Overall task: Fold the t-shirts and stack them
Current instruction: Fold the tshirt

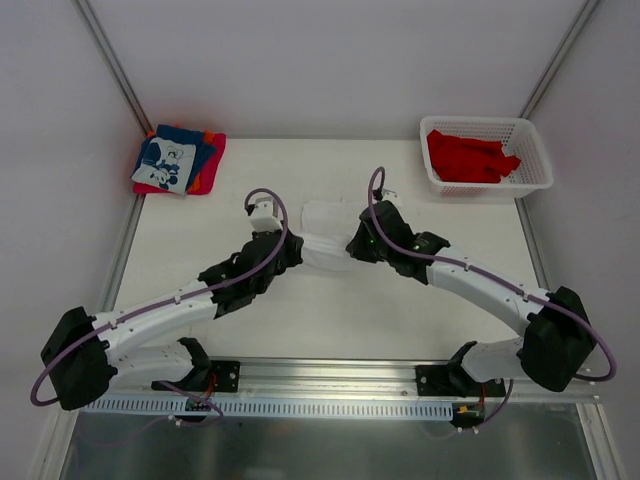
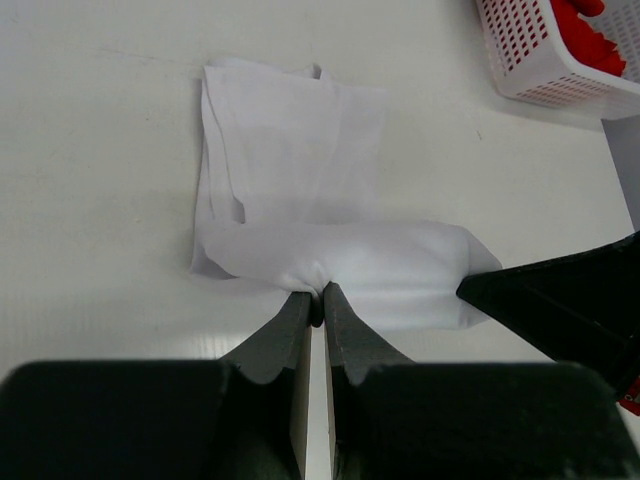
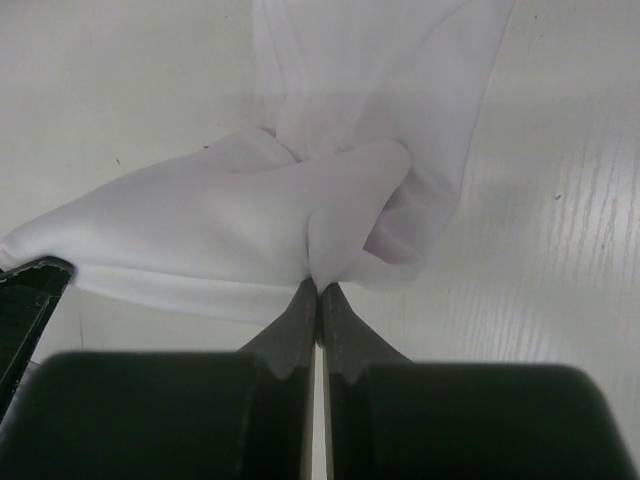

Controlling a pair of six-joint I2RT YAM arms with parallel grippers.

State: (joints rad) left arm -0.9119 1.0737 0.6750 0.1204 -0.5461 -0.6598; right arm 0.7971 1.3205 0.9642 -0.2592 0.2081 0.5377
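Observation:
A plain white t-shirt (image 1: 325, 228) lies partly folded at the table's middle. It also shows in the left wrist view (image 2: 300, 170) and the right wrist view (image 3: 370, 110). My left gripper (image 1: 292, 245) is shut on the shirt's near fold, as the left wrist view (image 2: 316, 295) shows. My right gripper (image 1: 352, 245) is shut on the same fold from the other side, as the right wrist view (image 3: 318, 285) shows. The near edge is lifted between them into a roll. Red shirts (image 1: 468, 157) fill the basket. A folded stack in blue, red and orange (image 1: 178, 160) sits at the back left.
The white lattice basket (image 1: 535, 160) stands at the back right, and its corner shows in the left wrist view (image 2: 530, 60). The right gripper's black body (image 2: 560, 300) shows at the right of the left wrist view. Metal frame posts rise at both back corners.

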